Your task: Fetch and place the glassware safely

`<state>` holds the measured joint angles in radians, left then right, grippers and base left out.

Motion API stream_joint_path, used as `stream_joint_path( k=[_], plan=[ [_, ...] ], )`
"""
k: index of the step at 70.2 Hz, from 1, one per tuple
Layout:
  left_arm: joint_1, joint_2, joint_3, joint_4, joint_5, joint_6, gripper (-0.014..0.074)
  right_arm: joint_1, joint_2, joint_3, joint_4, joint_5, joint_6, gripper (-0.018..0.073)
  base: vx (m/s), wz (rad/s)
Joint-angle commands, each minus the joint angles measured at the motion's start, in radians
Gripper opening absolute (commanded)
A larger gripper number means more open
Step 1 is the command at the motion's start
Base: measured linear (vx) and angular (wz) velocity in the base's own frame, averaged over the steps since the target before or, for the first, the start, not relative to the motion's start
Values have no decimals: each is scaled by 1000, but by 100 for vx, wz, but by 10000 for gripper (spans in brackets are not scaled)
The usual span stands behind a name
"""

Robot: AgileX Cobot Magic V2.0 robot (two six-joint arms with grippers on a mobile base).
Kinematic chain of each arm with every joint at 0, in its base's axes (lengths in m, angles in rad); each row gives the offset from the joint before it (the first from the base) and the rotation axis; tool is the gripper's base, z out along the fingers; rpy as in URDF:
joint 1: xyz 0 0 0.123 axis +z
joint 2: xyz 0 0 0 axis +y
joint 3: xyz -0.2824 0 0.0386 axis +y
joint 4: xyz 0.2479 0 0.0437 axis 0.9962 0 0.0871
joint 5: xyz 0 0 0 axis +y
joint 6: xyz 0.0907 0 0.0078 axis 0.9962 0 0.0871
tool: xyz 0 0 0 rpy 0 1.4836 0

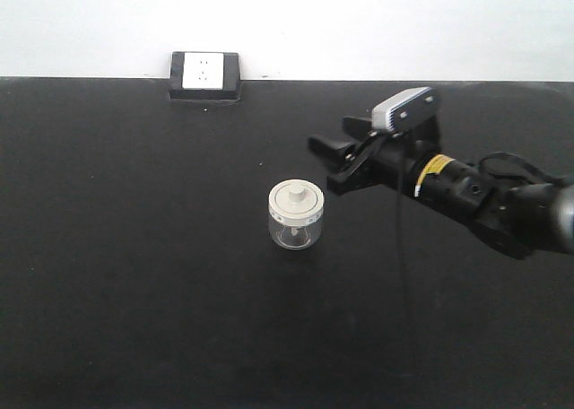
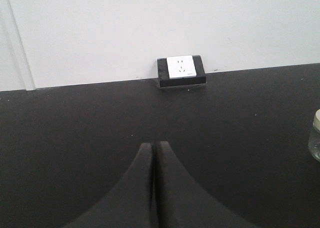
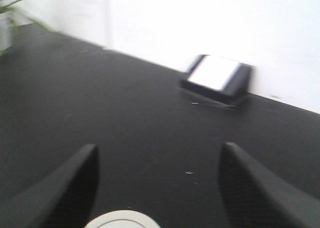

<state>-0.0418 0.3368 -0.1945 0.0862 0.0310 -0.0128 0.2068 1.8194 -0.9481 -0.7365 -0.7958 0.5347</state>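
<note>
Glassware (image 1: 295, 215), a small squat clear jar with a cream-white lid and a central knob, stood upright on the black desk (image 1: 134, 274) near the middle of the front view. Its edge showed at the far right of the left wrist view (image 2: 315, 140), and the top of its lid peeked in at the bottom of the right wrist view (image 3: 122, 220). The right gripper (image 1: 339, 162) reached in from the right, hanging just beyond and to the right of the jar, not touching it. Its jaws stood wide apart and held nothing. The left gripper (image 2: 155, 188) had its jaws pressed together, with nothing between them, well left of the jar. A white socket in a black box (image 1: 204, 75) sat at the far edge of the desk against the white wall (image 1: 359, 23). The right wrist view was blurred.
</note>
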Motion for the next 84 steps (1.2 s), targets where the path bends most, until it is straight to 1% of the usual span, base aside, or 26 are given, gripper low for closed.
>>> stream_joint_path(
  k=[1,7,12,23,36,50,64,71,84],
  plan=[
    [-8,8,-27,-9,-71,-6,-7,-5,-134,32,143,37,-37,299,0,0],
    [-8,8,-27,-9,-71,-6,-7,-5,-213,81,210,122,-83,130,0,0],
    [-8,8,-27,-9,-71,-6,-7,-5,-279,118,246,189,-108,-17,0,0],
    [-8,8,-27,-9,-71,-6,-7,-5,-436,194,284,322,-108,-9,0,0],
    [-8,8,-27,-9,-71,-6,-7,-5,-653,290,284,497,-116,-6,0,0],
    [-8,8,-27,-9,-71,-6,-7,-5,-901,426,284,553,-116,-3,0,0],
    [-8,8,-27,-9,-71,-6,-7,-5,-1110,565,284,647,-116,-3,0,0],
    [-8,8,-27,-9,-71,-6,-7,-5,-1207,628,284,663,-116,-3,0,0],
    [-8,8,-27,-9,-71,-6,-7,-5,-1387,713,284,723,-113,-3,0,0]
  ],
)
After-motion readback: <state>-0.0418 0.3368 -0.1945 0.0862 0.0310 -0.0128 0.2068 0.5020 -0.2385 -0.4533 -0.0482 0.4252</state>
